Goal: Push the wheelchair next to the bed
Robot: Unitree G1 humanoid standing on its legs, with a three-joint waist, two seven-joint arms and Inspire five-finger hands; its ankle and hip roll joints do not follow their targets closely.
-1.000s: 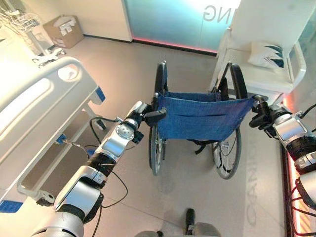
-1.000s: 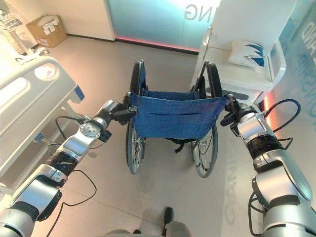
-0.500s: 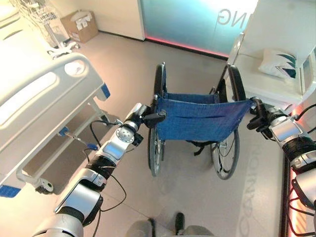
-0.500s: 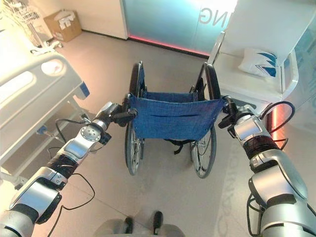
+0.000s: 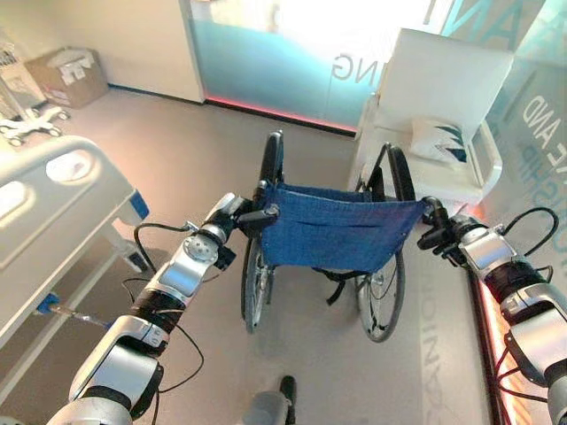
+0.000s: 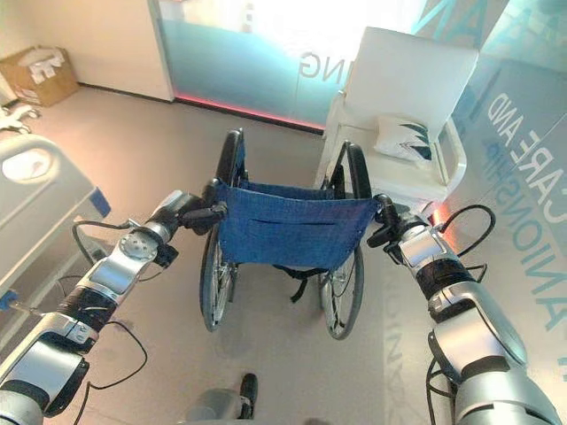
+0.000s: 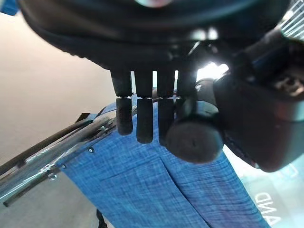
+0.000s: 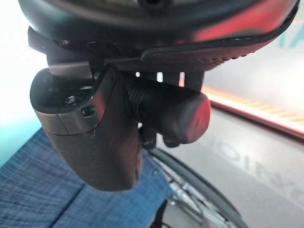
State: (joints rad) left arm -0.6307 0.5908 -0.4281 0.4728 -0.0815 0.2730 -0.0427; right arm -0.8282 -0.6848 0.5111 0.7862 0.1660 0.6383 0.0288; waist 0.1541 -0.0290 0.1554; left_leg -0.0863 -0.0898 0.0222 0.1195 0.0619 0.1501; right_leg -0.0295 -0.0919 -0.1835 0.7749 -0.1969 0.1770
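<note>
Since a second ago the whole view has swung rightward, so the camera has turned: the bed now shows less of itself at the left edge and the white armchair stands fuller at upper right, while both hands keep their hold on the wheelchair as before. The left hand (image 5: 232, 215) is curled round the left push handle (image 7: 194, 137), its fingers (image 7: 144, 124) hooked over the grip and the thumb closing from the other side, as the left wrist view shows. The right hand (image 5: 443, 232) is wrapped the same way round the right push handle (image 8: 183, 118), thumb folded against it. Between the two hands stretches the blue cloth backrest (image 5: 338, 228) of the wheelchair (image 6: 282, 241), which stands upright on the grey floor (image 5: 177, 150) with its big wheels (image 5: 253, 283) on either side. The bed (image 5: 53, 221), white with a moulded end rail, lies to the robot's left, apart from the wheelchair with open floor between them. Just beyond the wheelchair's right side stands the white armchair (image 6: 403, 97) with a patterned cushion (image 6: 407, 140) on its seat. A cardboard box (image 5: 60, 75) sits by the far wall at upper left.
</note>
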